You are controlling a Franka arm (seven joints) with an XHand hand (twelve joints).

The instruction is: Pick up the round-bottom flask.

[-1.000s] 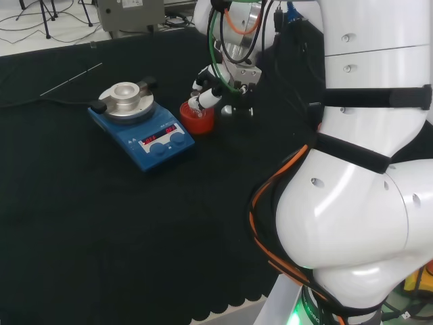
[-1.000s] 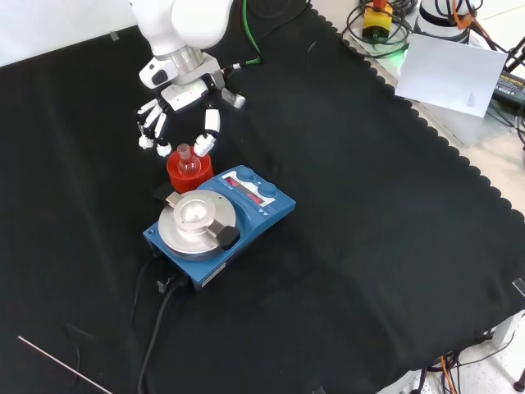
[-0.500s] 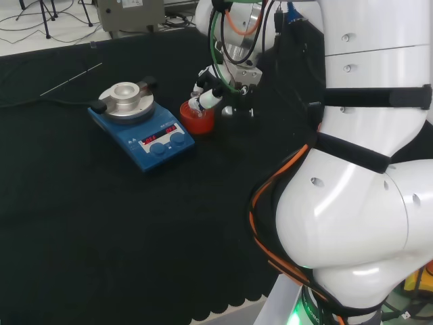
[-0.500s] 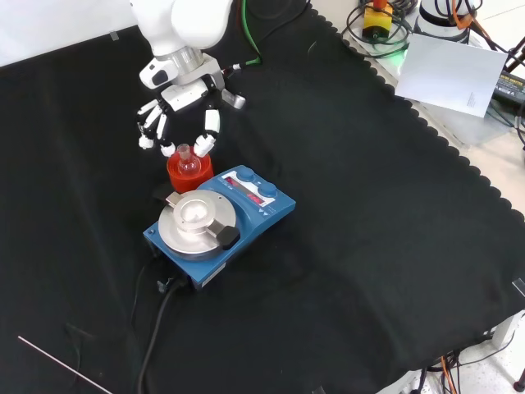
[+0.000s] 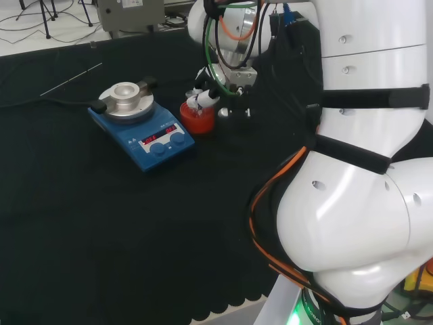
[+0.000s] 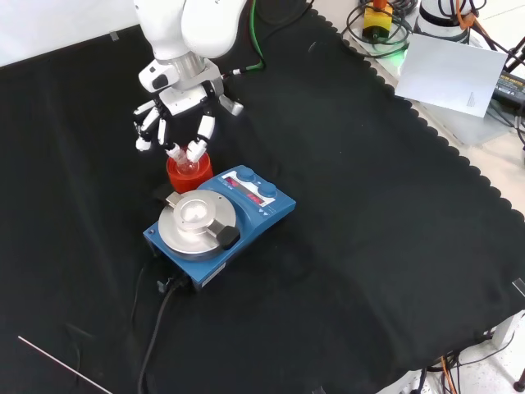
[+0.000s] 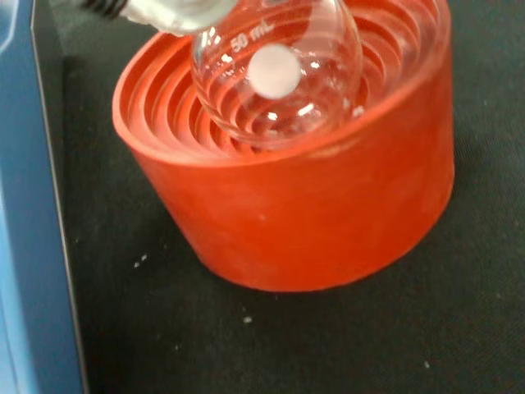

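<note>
I see the hand [image 6: 182, 115] closing its fingertips on the flask [image 6: 188, 162] neck, upper left; thin slippery glass, light, so I take the neck.

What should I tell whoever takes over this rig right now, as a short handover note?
Hand: over the red ribbed stand, fingertips closed in at the neck of the round-bottom flask; in the front view they look like a pinch.
Flask: clear glass, sitting in the stand, right beside the blue hotplate stirrer.
Done: approach and closing on the neck.
Left: confirm the hold, then lift the flask straight up out of the stand.
</note>
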